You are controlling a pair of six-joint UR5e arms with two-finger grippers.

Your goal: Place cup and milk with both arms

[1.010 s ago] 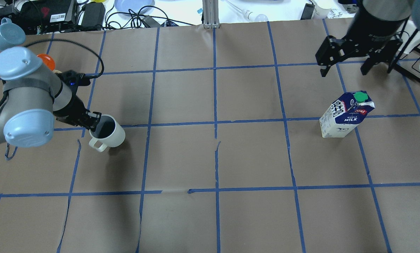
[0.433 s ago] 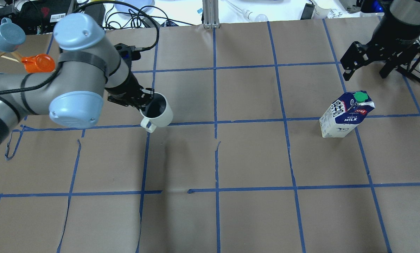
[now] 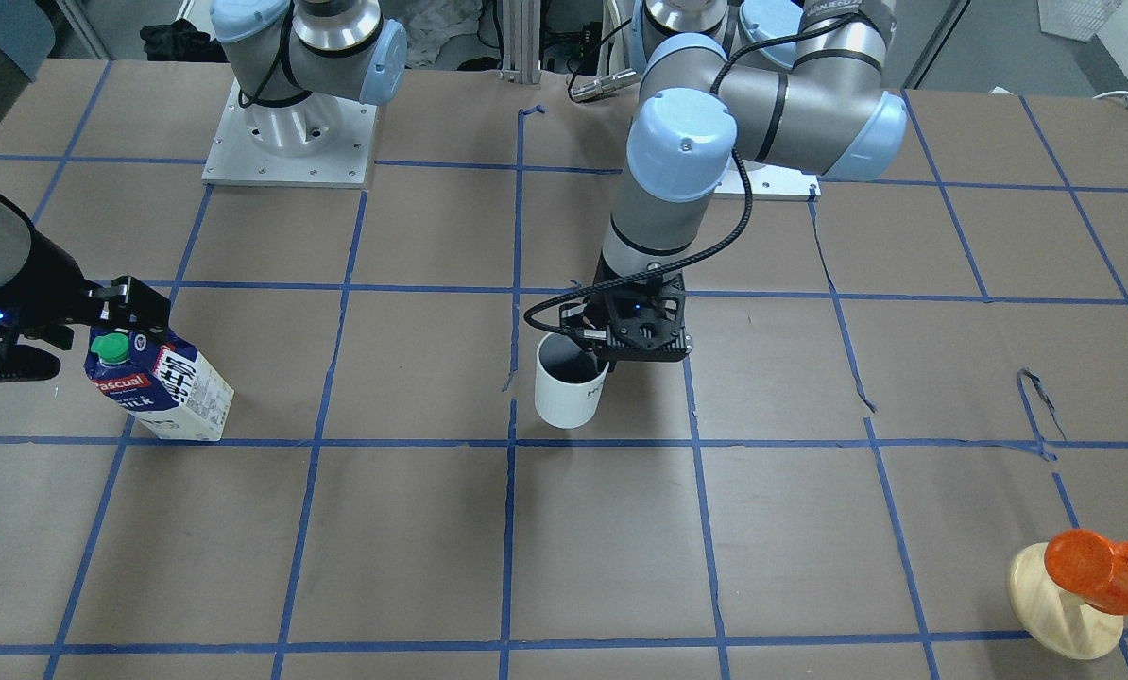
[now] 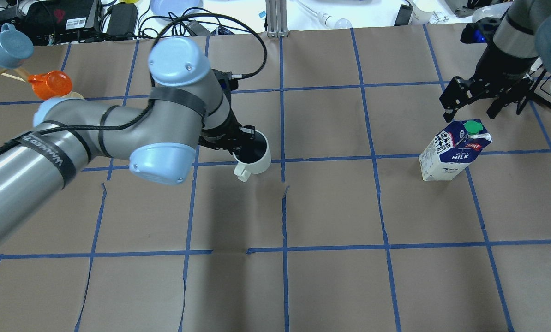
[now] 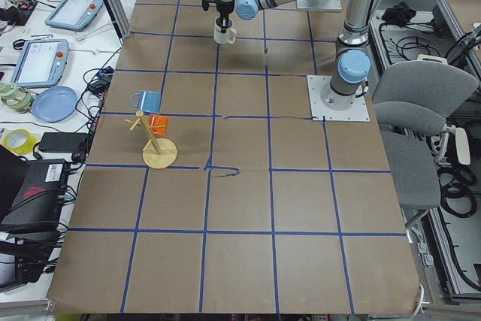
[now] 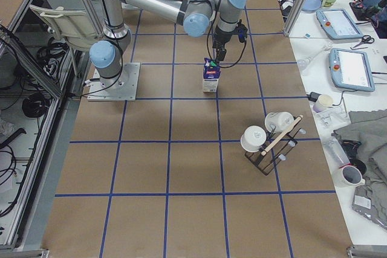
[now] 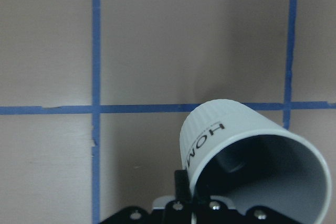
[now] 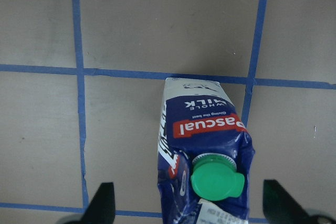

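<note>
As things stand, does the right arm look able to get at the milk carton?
Probably yes. The right gripper hangs open just above the milk carton, its fingers spread wider than the carton's top, and nothing stands beside it; the cup in the left gripper is well away.

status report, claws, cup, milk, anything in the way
Left claw shut on cup, held near table centre. Right claw open over milk, not yet gripping. Nothing seen blocking.

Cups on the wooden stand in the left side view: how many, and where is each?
2. A blue cup hangs near the top of the wooden stand; an orange cup hangs just below it. No others show there.
</note>
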